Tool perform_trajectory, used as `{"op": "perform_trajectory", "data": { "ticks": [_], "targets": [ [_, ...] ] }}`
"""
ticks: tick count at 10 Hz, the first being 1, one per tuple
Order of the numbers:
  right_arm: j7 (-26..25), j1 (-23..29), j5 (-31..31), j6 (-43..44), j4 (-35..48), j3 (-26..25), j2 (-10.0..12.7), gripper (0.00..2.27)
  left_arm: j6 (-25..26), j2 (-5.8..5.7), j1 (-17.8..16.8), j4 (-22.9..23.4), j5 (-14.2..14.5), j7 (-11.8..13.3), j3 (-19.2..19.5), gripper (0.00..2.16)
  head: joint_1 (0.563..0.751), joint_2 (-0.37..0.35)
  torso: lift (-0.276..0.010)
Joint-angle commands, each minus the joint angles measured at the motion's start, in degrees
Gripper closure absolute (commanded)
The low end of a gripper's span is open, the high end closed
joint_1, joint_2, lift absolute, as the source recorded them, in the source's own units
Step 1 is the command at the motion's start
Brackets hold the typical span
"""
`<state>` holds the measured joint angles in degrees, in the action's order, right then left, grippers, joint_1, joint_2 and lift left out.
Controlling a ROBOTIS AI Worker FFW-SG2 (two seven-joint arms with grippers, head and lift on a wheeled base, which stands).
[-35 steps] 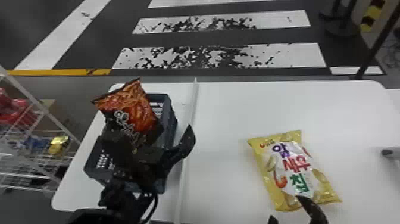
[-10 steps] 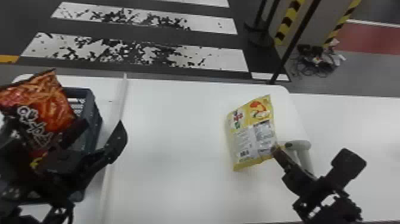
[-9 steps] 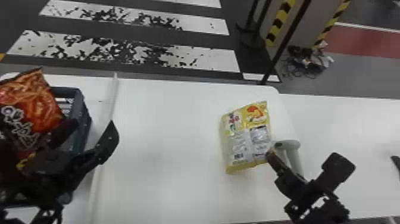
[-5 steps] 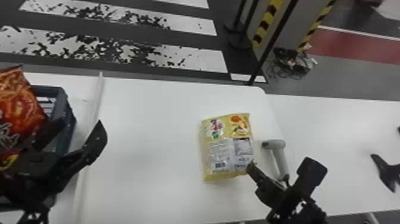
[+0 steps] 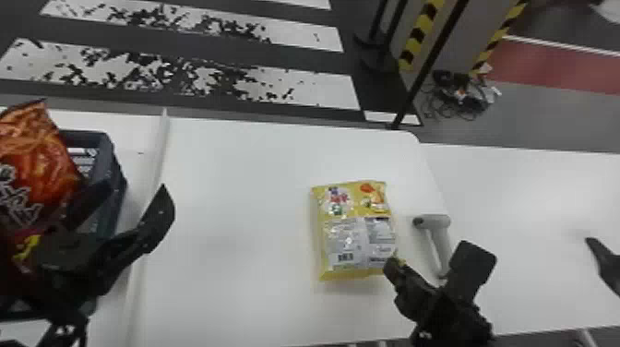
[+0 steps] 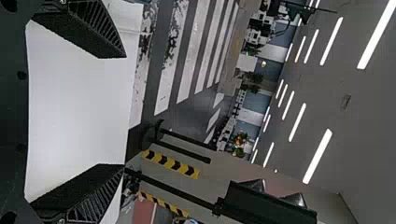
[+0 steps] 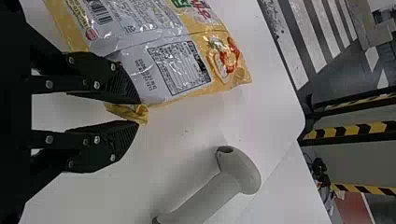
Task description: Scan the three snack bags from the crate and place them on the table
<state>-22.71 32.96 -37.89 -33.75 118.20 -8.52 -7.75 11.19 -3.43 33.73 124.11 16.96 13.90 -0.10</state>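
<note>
Your right gripper (image 5: 396,263) pinches a corner of the yellow bag (image 5: 355,230), nearly closed; your left gripper (image 5: 137,184) gapes wide, empty.

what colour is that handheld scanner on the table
Light grey: the handheld scanner shows best in the right wrist view.

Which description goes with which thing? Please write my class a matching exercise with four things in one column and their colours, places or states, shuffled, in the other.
1. Yellow snack bag
2. Red snack bag
3. Scanner
4. Crate

A. Light grey
B. Lying on the table
C. Dark, slotted sides
D. Overlapping the crate in the head view

Pairs: 1-B; 2-D; 3-A; 4-C
</note>
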Motion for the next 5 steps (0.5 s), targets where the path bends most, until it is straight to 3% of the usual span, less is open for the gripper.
{"op": "perform_trajectory", "data": {
  "ticks": [1, 5],
  "targets": [
    [-0.3, 0.4, 0.4, -1.4, 1.4, 0.0, -0.1, 0.03, -0.3, 0.00, 0.1, 0.0, 0.0, 0.1, 0.0, 0.03, 0.695, -0.226, -0.062],
    [-1.3, 1.3, 1.9, -1.2, 3.7, -0.7, -0.5, 0.06, -0.3, 0.00, 0.5, 0.4, 0.0, 0.3, -0.1, 0.03, 0.695, -0.234, -0.062]
  ]
}}
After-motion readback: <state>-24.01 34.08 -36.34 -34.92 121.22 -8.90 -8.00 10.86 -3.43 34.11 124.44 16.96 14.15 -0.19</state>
